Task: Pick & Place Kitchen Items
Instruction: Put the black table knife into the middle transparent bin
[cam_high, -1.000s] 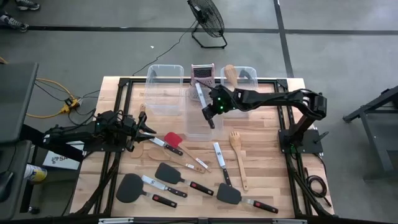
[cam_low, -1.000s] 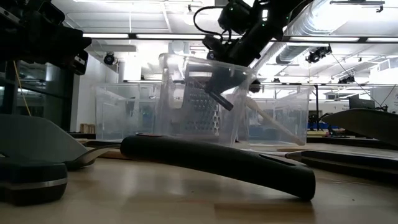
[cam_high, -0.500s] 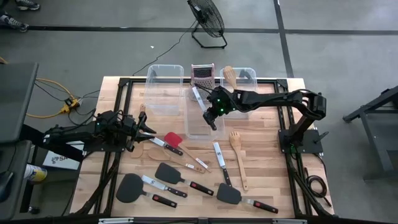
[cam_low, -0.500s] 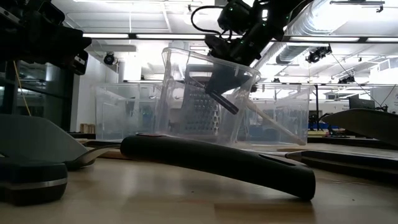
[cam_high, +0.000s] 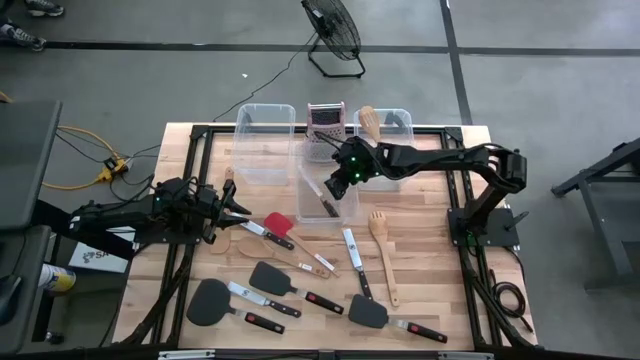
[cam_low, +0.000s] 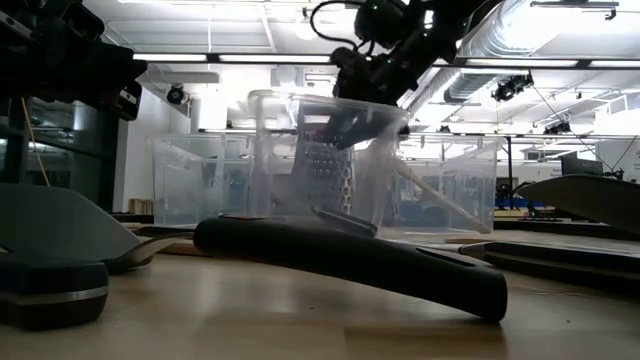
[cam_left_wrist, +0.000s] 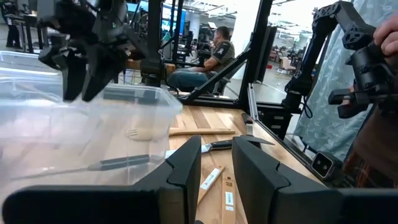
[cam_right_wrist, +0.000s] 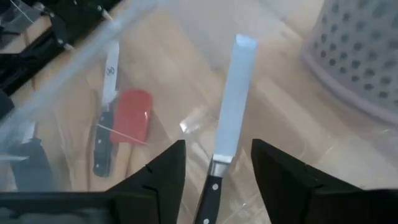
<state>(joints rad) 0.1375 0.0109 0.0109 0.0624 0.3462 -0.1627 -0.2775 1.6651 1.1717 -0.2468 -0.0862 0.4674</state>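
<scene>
A black-handled steel knife (cam_high: 322, 199) lies flat on the floor of the middle clear bin (cam_high: 304, 176), and also shows in the right wrist view (cam_right_wrist: 231, 112). My right gripper (cam_high: 339, 180) hangs open just above it, over the bin, with a finger on either side of the knife (cam_right_wrist: 214, 180) but clear of it. My left gripper (cam_high: 243, 206) waits at the table's left, pointing level, open (cam_left_wrist: 217, 177) with nothing between its fingers. A red spatula (cam_high: 281, 222), black spatulas (cam_high: 270, 277), knives (cam_high: 351, 248) and a wooden fork (cam_high: 382, 244) lie on the table.
A steel grater (cam_high: 325, 119) stands inside the middle bin. A second clear bin (cam_high: 264, 140) is at the far left, and a third (cam_high: 398, 122), at the far right, holds a wooden spoon (cam_high: 369, 121). A black handle (cam_low: 350, 262) lies close in the low view.
My right gripper has rolled a little, opened and let go of the knife. The knife, held slanting inside the bin before, has dropped and now lies flat on the bin's floor. The bin, tipped before, stands level again.
</scene>
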